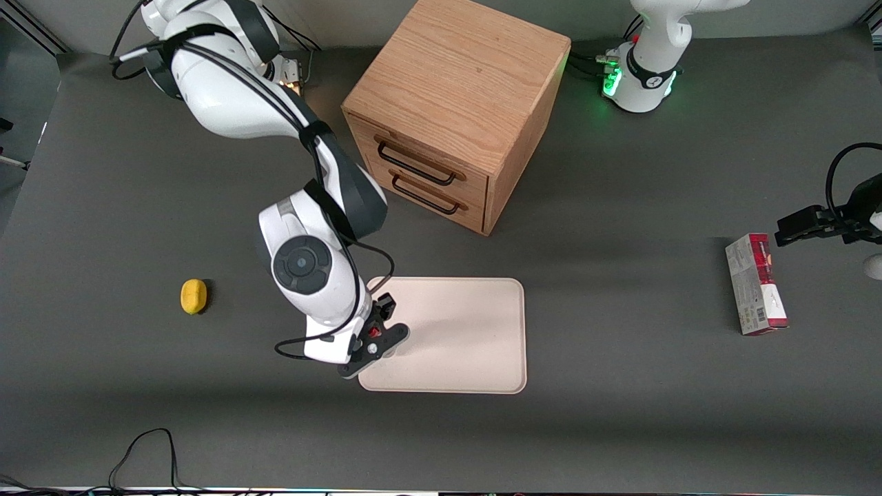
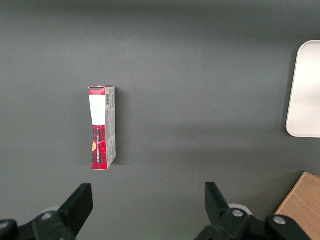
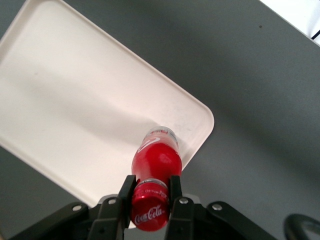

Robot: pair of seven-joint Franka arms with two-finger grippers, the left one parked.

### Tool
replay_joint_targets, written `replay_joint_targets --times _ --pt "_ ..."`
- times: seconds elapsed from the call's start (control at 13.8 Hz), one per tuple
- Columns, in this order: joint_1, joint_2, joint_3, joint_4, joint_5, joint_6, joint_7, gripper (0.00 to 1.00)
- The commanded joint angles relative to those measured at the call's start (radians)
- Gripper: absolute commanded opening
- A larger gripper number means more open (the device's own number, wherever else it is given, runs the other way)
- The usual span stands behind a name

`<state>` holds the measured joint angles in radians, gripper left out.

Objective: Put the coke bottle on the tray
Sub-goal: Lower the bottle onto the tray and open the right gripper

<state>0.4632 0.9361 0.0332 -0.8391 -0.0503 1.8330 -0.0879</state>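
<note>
The coke bottle (image 3: 156, 160) has a red cap and red body. It hangs upright in my right gripper (image 3: 150, 189), whose fingers clamp its neck just under the cap. In the front view only a red speck of the bottle (image 1: 374, 333) shows between the fingers of the gripper (image 1: 377, 332). The cream tray (image 1: 462, 331) lies flat on the dark table. The gripper holds the bottle over the tray's corner nearest the working arm's end and the front camera. The bottle's base is over the tray (image 3: 75, 100) close to its rim; I cannot tell whether it touches.
A wooden two-drawer cabinet (image 1: 448, 117) stands farther from the front camera than the tray. A yellow lemon-like object (image 1: 193, 296) lies toward the working arm's end. A red-and-grey carton box (image 1: 756, 284) lies toward the parked arm's end and also shows in the left wrist view (image 2: 102, 127).
</note>
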Motion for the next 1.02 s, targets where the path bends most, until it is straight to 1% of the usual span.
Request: replay_joint_targets --times 0.0,0.15,0.29,0.36,0.44,0.51,0.73,0.8,0.95 --pt "0.0 0.024 -0.007 0.025 -0.014 0.025 -0.01 0.06" --pt "0.0 0.042 -0.012 0.023 -0.014 0.041 -0.007 0.07" --pt "0.0 0.05 -0.013 0.023 -0.014 0.046 -0.006 0.14" --pt "0.0 0.052 -0.013 0.021 -0.014 0.046 0.0 0.41" --pt "0.0 0.052 -0.013 0.021 -0.014 0.046 0.004 0.89" --pt "0.0 0.05 -0.013 0.023 -0.014 0.046 0.004 1.0" --pt "0.002 0.017 -0.016 0.023 -0.017 0.029 0.005 1.0" --pt "0.008 -0.014 -0.022 0.023 -0.031 0.014 0.004 1.0" --pt "0.011 -0.078 -0.022 0.025 -0.049 -0.062 0.005 1.0"
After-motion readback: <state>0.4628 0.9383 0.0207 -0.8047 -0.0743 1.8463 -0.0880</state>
